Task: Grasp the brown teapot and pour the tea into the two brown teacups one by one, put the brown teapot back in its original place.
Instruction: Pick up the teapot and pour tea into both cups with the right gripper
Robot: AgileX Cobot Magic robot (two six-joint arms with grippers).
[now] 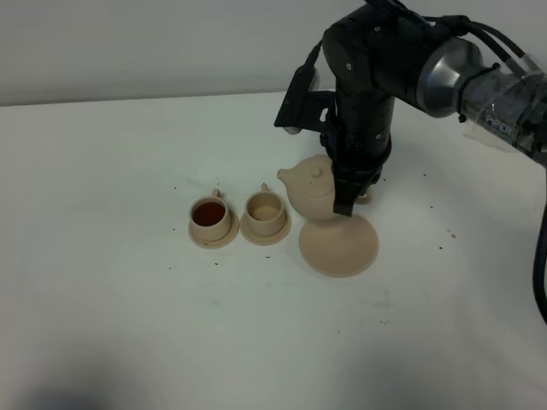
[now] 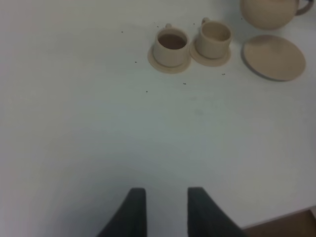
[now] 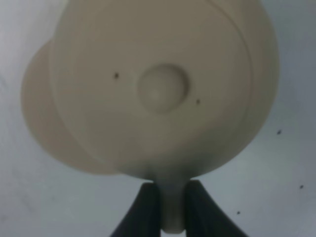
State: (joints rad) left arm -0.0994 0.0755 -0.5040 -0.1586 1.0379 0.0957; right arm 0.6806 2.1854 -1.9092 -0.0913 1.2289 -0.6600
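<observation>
Exterior high view | tabletop point(image 1: 102, 325) | brown teapot point(image 1: 308, 193) hangs from my right end effector point(image 1: 344, 205), which is clamped on its loop handle point(image 3: 173, 210) | I judge it brittle, slick, spout-heavy with tea; the handle is the right hold | saucer plate point(image 1: 346, 252) beneath that end effector | full teacup point(image 1: 210, 215) and empty teacup point(image 1: 265, 207) beyond the spout | left end effector point(image 2: 167, 210) fingers apart, idle.

There is one brown teapot point(image 1: 309, 192). On its spout side stand two brown teacups point(image 1: 211, 229) point(image 1: 264, 208), one holding tea point(image 1: 207, 213) and one empty, on two small saucers point(image 1: 214, 243) point(image 1: 265, 239), one apiece. One wider saucer plate point(image 1: 342, 248) lies just beside the teapot.
</observation>
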